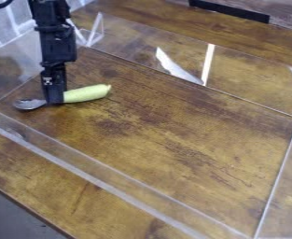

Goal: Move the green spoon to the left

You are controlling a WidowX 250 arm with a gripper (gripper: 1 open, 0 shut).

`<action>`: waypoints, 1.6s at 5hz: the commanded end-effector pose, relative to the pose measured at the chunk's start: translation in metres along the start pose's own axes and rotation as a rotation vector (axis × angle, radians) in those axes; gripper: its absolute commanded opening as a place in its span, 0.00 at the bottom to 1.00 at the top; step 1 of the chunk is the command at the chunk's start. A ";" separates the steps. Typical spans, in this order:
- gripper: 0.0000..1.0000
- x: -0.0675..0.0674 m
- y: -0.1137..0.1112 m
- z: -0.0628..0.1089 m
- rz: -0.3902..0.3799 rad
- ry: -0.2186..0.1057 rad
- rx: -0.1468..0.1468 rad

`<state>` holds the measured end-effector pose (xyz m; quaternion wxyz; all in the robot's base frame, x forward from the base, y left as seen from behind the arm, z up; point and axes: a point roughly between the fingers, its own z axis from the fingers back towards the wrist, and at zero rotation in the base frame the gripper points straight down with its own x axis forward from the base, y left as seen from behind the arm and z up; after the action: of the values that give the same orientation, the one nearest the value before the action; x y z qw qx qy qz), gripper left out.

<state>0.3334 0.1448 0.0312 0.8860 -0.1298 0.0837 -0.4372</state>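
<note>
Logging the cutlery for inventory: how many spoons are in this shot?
1. The green spoon lies near the left end of the wooden table, right under the gripper. No other spoon shows.

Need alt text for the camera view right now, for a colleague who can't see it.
A black gripper points down onto the green spoon, where handle meets silver bowl, near the left end of a wooden table ringed by a clear plastic wall. Whether the jaws grip it is unclear.
</note>
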 end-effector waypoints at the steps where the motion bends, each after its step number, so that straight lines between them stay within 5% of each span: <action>1: 1.00 -0.006 0.013 0.024 -0.001 -0.023 0.048; 3: 1.00 -0.008 0.021 0.024 0.011 -0.037 0.011; 6: 1.00 -0.011 0.017 0.018 -0.092 -0.018 -0.046; 8: 1.00 -0.033 0.030 0.019 -0.178 0.001 -0.076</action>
<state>0.3466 0.1752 0.0316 0.8294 -0.1840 0.0987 -0.5181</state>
